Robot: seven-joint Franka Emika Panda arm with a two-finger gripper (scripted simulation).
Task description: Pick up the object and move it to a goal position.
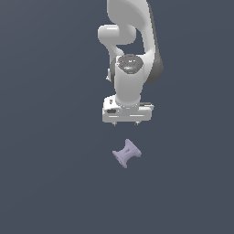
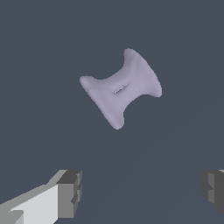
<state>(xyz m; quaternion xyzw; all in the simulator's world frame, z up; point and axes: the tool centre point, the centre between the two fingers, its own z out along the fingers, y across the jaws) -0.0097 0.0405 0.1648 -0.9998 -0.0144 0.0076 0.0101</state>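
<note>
My gripper (image 2: 140, 192) is spread wide, with nothing between the fingers (image 2: 70, 192) and nothing touching them: in the wrist view I see one grey pad on each side of the picture and bare dark surface (image 2: 39, 52) in the gap. The object (image 2: 120, 89), a pale lavender spool with a narrow waist and flared ends, lies flat on that surface, clear of both fingers and off their line, its long axis set at a slant to the line between the pads. In the exterior view I see the white arm (image 1: 130, 50) reaching down from the top of the picture, the hand block (image 1: 127, 112) squarely above the surface and the object (image 1: 126, 153) just beyond it, toward the lower edge of the picture, apart from the hand. I cannot place anything against bench edges or corners, because neither view shows any: the dark slate surface (image 1: 45, 183) runs uninterrupted to every border of both pictures, so there is open room on all sides of the object. The exterior view gives me the arm's posture and the gap between hand and object but shows only the tips of the fingers under the hand; the wrist view gives me the finger spread and a small mark at the object's waist.
</note>
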